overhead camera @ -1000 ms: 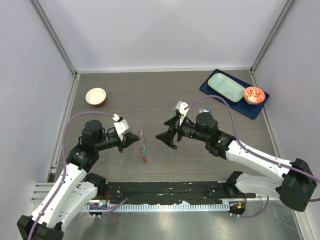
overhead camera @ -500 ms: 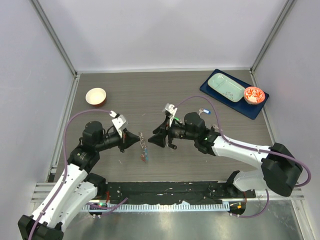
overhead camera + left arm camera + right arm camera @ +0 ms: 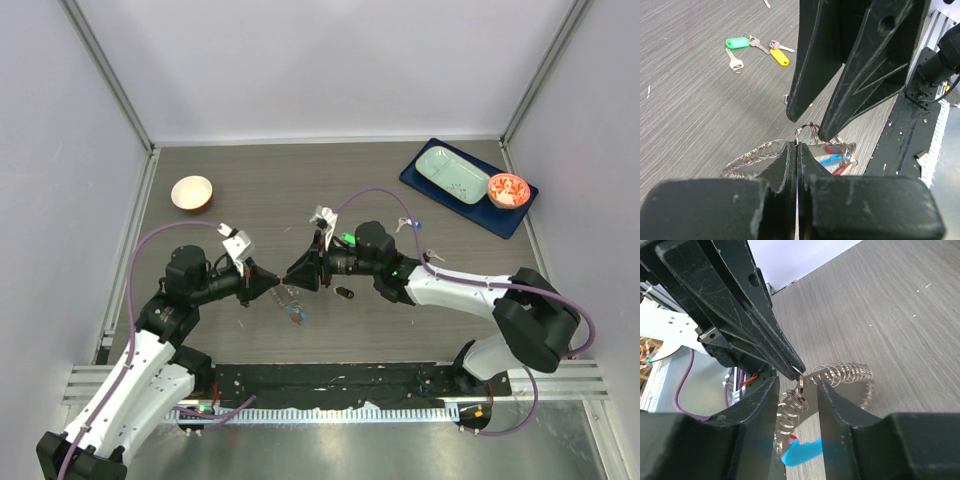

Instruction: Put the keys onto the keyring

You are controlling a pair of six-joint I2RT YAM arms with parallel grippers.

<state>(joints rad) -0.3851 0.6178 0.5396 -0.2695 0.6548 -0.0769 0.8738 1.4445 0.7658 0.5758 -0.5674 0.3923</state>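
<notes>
My left gripper (image 3: 275,283) is shut on one ring of the keyring (image 3: 293,306), which hangs below it well above the table. In the left wrist view the jaws (image 3: 797,145) pinch that ring, with the grey chain (image 3: 755,155) and blue strap (image 3: 832,160) below. My right gripper (image 3: 291,277) is open, tip to tip with the left one, and its fingers (image 3: 827,131) straddle the held ring (image 3: 800,385). The blue strap (image 3: 802,452) dangles below. Green (image 3: 737,43) and yellow (image 3: 780,56) tagged keys lie on the table beyond. More keys (image 3: 405,222) lie beside the right arm.
A small black item (image 3: 344,293) lies on the table under the right wrist. A white bowl (image 3: 192,192) stands at the back left. A blue tray (image 3: 430,189) at the back right holds a green dish (image 3: 452,173) and a red-patterned bowl (image 3: 508,189).
My right gripper has moved left to meet the left gripper and now straddles the held ring. The left gripper with the keyring has stayed in place.
</notes>
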